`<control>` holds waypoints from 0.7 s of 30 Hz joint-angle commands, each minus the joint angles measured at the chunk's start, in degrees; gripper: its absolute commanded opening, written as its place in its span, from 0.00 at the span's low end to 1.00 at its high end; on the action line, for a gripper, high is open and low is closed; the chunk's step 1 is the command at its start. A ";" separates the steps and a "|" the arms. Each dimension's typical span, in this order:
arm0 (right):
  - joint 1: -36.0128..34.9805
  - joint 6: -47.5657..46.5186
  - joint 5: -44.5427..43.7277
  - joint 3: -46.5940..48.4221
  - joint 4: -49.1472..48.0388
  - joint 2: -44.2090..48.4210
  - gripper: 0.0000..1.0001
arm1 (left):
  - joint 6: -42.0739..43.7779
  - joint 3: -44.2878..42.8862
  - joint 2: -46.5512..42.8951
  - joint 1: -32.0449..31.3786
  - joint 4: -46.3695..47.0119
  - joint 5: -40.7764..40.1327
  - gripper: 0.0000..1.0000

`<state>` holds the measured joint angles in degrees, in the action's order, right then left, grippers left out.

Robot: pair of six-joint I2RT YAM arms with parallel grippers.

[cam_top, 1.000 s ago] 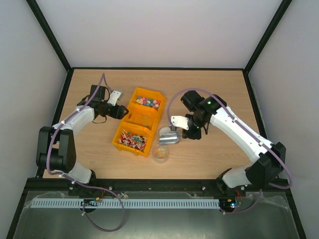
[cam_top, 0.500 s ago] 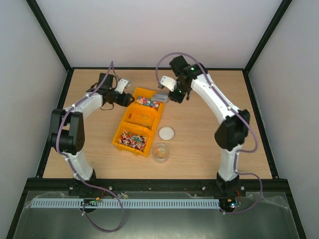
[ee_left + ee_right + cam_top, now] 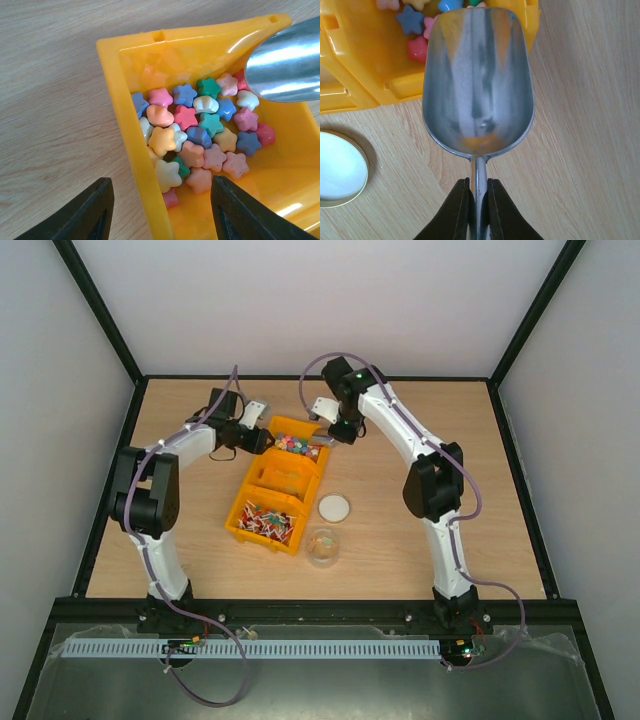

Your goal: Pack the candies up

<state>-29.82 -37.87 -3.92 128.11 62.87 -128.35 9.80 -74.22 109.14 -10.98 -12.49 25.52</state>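
Note:
The candies (image 3: 200,130) are small star-shaped sweets in mixed colours, heaped in the far compartment of a yellow bin (image 3: 120,100). They also show from above (image 3: 297,446) and in the right wrist view (image 3: 420,30). My right gripper (image 3: 478,186) is shut on the handle of a metal scoop (image 3: 477,80), which is empty. The scoop's mouth reaches over the bin's far right corner (image 3: 322,437). My left gripper (image 3: 161,200) is open and astride the bin's left wall, one finger outside and one over the candies.
The bin's (image 3: 260,539) near compartment holds red-and-white sticks (image 3: 266,522). A round jar lid (image 3: 334,507) lies right of the bin and shows in the right wrist view (image 3: 340,170). A clear jar (image 3: 322,546) stands in front of it.
My right arm carried the scoop from beside the lid and jar up to the far candy compartment. My left gripper moved right, up to the bin's far left wall.

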 commanded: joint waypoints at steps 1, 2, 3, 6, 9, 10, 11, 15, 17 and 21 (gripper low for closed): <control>-1.34 -2.62 -3.73 2.68 2.54 -1.77 0.01 | -0.05 -1.65 1.22 -0.61 1.21 0.28 0.53; -1.49 -3.00 -4.31 2.93 2.56 -2.18 0.01 | 0.10 -1.81 1.35 -0.69 1.24 0.32 0.52; -1.70 -3.27 -4.67 3.36 2.65 -2.57 0.01 | 0.23 -1.82 1.39 -0.85 1.24 0.27 0.51; -2.02 -3.98 -5.78 3.93 2.74 -3.86 0.01 | 0.76 -1.92 1.42 -1.29 1.41 0.08 0.49; -2.36 -4.60 -6.71 4.50 2.47 -5.29 0.01 | 1.17 -1.97 1.42 -1.71 1.50 -0.10 0.48; -2.42 -4.78 -6.98 4.58 2.44 -5.56 0.01 | 1.26 -1.91 1.42 -1.83 1.56 -0.14 0.48; -2.51 -4.95 -7.16 4.67 2.43 -6.17 0.01 | 1.35 -1.84 1.43 -1.91 1.66 -0.12 0.47; -2.69 -5.15 -6.41 4.94 2.41 -7.97 0.01 | 1.55 -2.15 1.77 -2.21 1.68 -0.07 0.43; -2.82 -4.73 -5.42 5.02 2.57 -9.00 0.01 | 1.89 -2.14 1.80 -2.36 1.63 0.03 0.40; -3.66 -4.46 -4.90 5.36 2.43 -10.85 0.01 | 2.87 -1.96 1.86 -2.55 1.47 0.21 0.36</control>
<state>-32.97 -42.22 -7.88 132.81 61.34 -135.22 10.90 -74.48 110.08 -12.69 -11.55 24.47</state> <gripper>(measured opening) 0.074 0.375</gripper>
